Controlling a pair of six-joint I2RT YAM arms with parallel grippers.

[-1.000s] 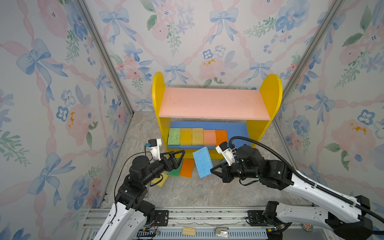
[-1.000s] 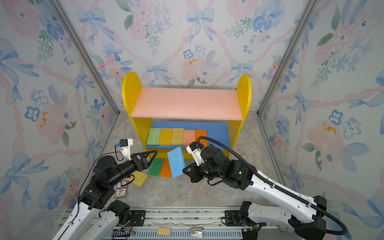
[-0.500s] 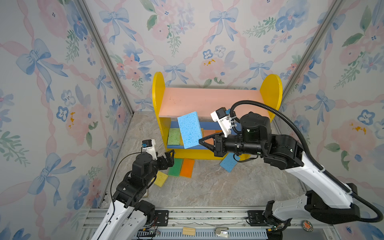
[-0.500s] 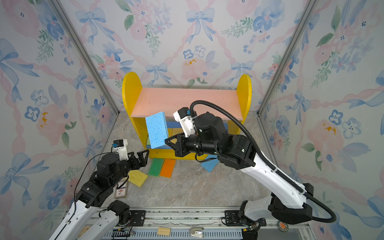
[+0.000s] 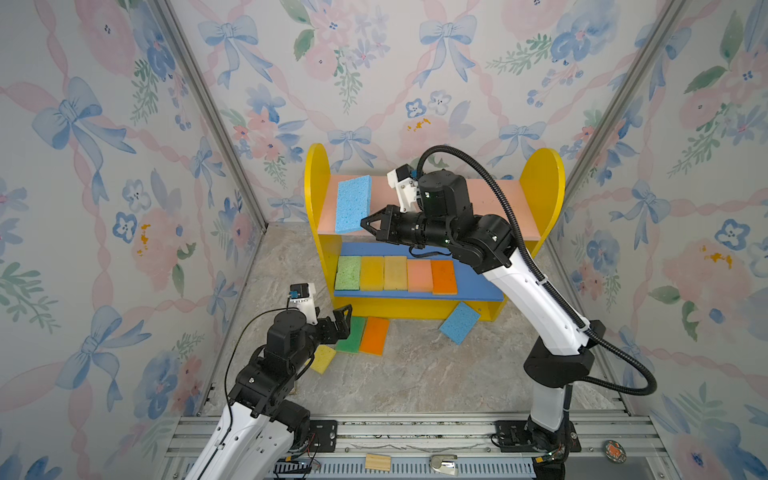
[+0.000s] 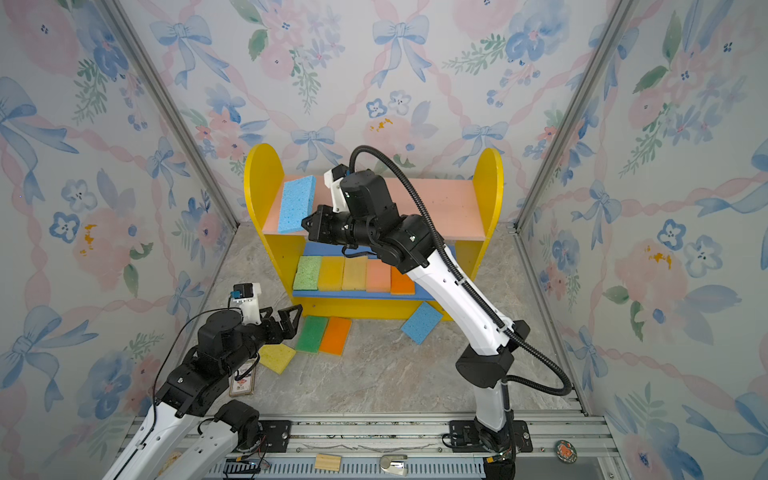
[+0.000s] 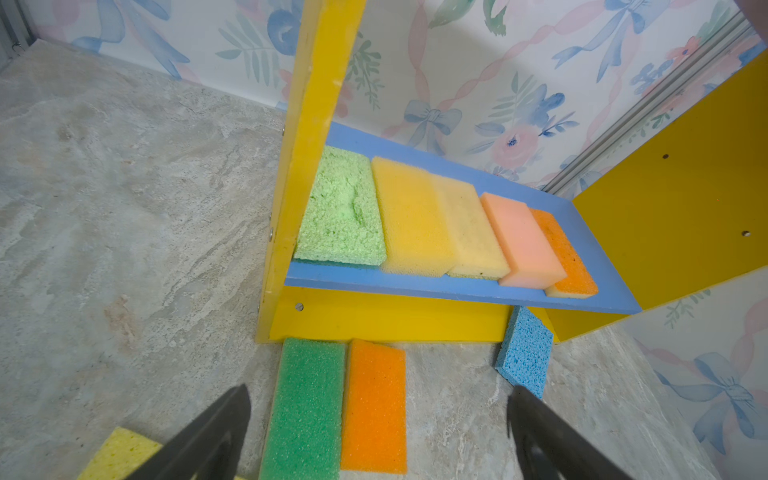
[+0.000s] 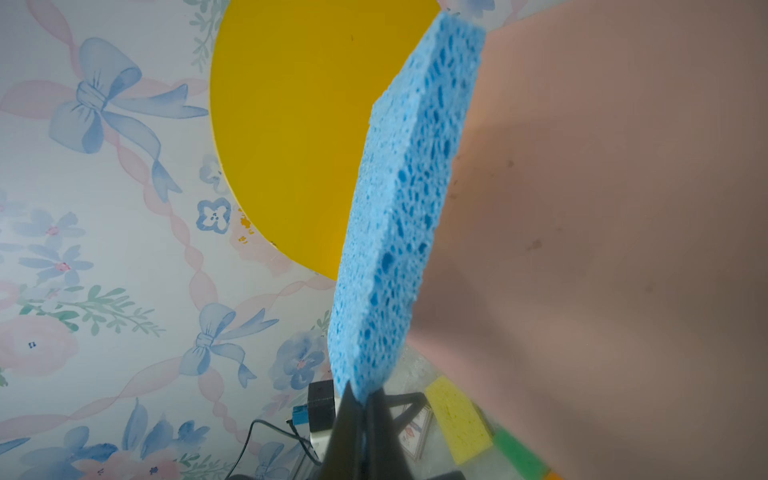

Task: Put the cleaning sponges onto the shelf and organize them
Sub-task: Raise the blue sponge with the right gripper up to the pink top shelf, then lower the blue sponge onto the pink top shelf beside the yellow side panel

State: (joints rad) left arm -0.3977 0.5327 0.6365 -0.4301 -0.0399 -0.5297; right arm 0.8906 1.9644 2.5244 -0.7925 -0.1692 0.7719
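– Wallpaper (image 5: 124, 174) covers every wall of the booth: blue bows, pink ribbons, flowers. What does the robot work on?
– A grey marble-look tabletop (image 5: 415, 382). An aluminium rail (image 5: 415, 428) runs along the near edge, with a small wooden block (image 5: 377, 462) just in front of it.
– Where is the shelf (image 5: 544, 183)?
– It stands at the back wall. On its blue lower board (image 5: 478, 291), five sponges lie side by side: a light green sponge (image 5: 348, 272), a deep yellow sponge (image 5: 371, 272), a pale yellow sponge (image 5: 395, 272), a peach-pink sponge (image 5: 419, 275) and an orange sponge (image 5: 444, 276).
– And the right gripper (image 5: 365, 222)?
– Its jaws pinch the near end of a held blue sponge (image 5: 352, 203). The sponge sits tilted over the left end of the pink upper board (image 5: 498, 199), beside the yellow side panel. Whether it touches the board cannot be told.
– The left gripper (image 5: 337, 323)?
– Its jaws are spread wide with nothing between them, well above the tabletop. A dark green sponge (image 5: 351, 334) and a second orange sponge (image 5: 374, 336) lie touching in front of the shelf. A yellow sponge (image 5: 323, 359) lies near the left arm. A leaning blue sponge (image 5: 459, 322) rests against the shelf's base on the right.
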